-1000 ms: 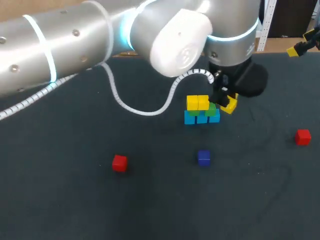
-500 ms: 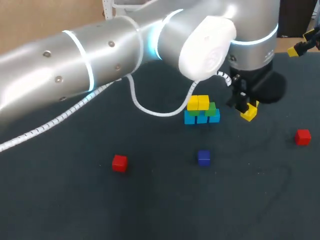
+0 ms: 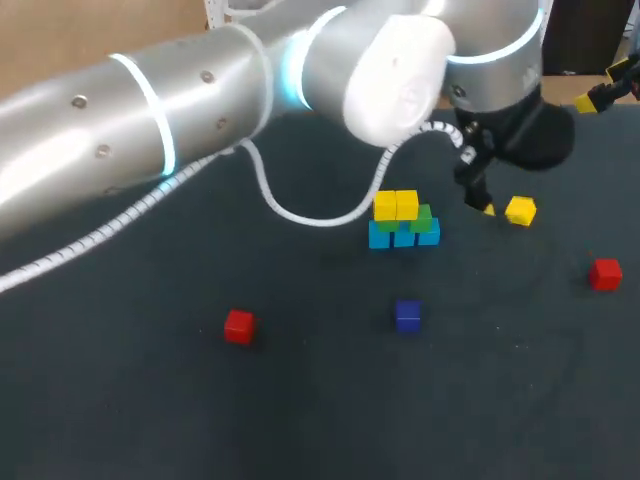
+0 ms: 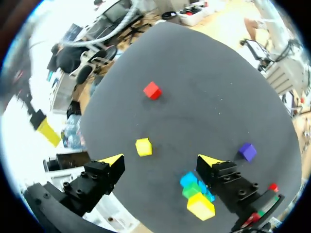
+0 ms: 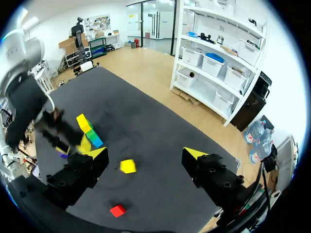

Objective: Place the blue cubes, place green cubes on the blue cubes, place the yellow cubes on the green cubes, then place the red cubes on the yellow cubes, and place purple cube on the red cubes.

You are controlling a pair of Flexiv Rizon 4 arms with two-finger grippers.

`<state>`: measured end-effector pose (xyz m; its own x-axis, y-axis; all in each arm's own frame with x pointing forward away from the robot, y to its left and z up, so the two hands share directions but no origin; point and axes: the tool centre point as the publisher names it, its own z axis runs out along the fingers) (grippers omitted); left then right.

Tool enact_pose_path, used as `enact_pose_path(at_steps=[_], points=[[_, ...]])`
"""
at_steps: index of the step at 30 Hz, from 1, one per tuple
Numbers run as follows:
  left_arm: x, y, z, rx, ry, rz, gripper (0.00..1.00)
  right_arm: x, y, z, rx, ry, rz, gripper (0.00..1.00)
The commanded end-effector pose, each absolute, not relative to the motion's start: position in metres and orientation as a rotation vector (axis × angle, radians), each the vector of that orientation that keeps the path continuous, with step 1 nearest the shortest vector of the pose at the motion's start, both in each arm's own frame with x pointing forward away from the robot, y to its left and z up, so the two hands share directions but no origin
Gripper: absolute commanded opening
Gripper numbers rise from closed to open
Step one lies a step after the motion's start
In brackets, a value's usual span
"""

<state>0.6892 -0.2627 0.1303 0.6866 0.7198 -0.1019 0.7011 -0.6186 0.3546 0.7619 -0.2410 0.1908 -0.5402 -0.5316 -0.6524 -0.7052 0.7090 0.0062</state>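
Plainly, the left arm (image 3: 150,100) is the biggest thing here, sweeping in over the dark table (image 3: 120,420) and past the stack (image 3: 403,222). That leaves the left gripper (image 4: 161,160) hanging just right of the stack. Its fingers stand apart and touch nothing. The loose yellow cube (image 3: 520,211) lies free on the table ahead of the gap between them. The right gripper (image 5: 146,154) sits high and well off to the stack's far right, its fingers also spread and empty. It is probably parked there to leave the left arm room.

The stack has blue cubes (image 3: 403,237) as its base, green cubes (image 3: 422,217) on those and a yellow pair (image 3: 396,205) side by side on top. One red cube (image 3: 605,273) lies well to the stack's right and the other red cube (image 3: 239,326) well to its front left. The purple cube (image 3: 407,315) sits in front of the stack, apart from it. I judge these are waiting for the upper layers.

A second ago the left gripper was hard against the stack's right side with the yellow cube clamped in it. Half a second ago it had carried the cube off to the right. Now the cube is out of the fingers, resting near the stack but not touching it. The stack itself looks unchanged.
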Motion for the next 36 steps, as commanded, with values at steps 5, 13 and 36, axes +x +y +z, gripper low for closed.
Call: enact_pose_path(at_steps=[5, 13, 36], points=[[0.677, -0.151, 0.178, 2.244, 1.46, 0.319, 1.0, 0.762, -0.241, 0.19, -0.938, 2.276, 0.358, 1.0], [0.678, -0.035, 0.201, 1.891, 1.883, 0.442, 1.0, 0.762, -0.241, 0.19, -0.938, 2.276, 0.358, 1.0], [0.733, 0.105, 0.167, 1.049, 2.152, 0.436, 1.0, 0.762, -0.241, 0.19, -0.938, 2.276, 0.358, 1.0]])
